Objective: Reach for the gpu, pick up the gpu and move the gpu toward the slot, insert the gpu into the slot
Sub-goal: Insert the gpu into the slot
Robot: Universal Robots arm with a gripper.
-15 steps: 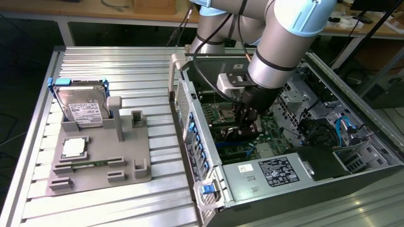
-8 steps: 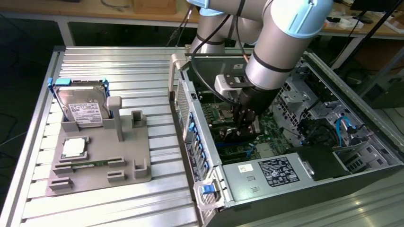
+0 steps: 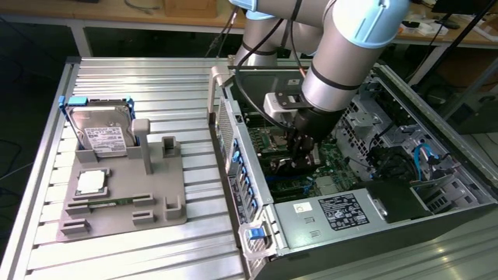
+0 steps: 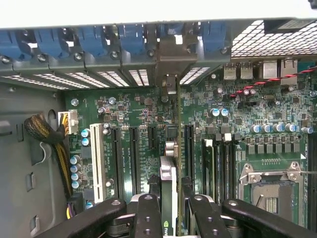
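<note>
Gripper (image 4: 171,204) clamped on the gpu (image 4: 168,173), card edge-on between the fingers (image 4: 148,215). I see it upright at the motherboard (image 4: 237,148) slots inside the open computer case (image 3: 227,125). Hard drive (image 3: 101,133) stands well apart, toward the exterior view's left.

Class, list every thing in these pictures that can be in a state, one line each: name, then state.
computer case: open, side panel off.
gpu: held edge-on over the motherboard slots; seated or not, cannot tell.
hand: shut on the gpu, inside the case.
hard drive: standing upright in the grey holder.
memory stick: standing on its long edge in the holder.
</note>
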